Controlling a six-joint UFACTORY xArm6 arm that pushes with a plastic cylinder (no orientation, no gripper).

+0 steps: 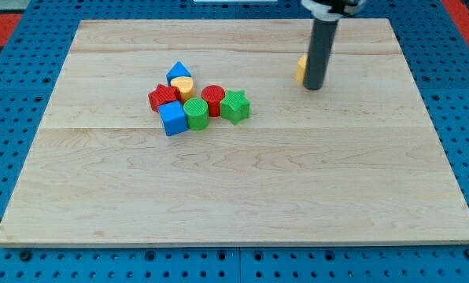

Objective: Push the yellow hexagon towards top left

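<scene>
The yellow hexagon (pixel 300 69) lies near the view's top right, mostly hidden behind my rod, with only its left edge showing. My tip (pixel 314 87) rests on the board just to the right of it and seems to touch it. The rod comes down from the view's top edge. Far to the left sits a cluster of blocks: a blue triangle (pixel 178 72), a yellow heart (pixel 181 86), a red block (pixel 164 97), a blue cube (pixel 172 118), a green cylinder (pixel 196 113), a red cylinder (pixel 212 98) and a green star (pixel 235 106).
The wooden board (pixel 234 189) lies on a blue perforated table (pixel 14 47). The board's top edge runs close behind the yellow hexagon.
</scene>
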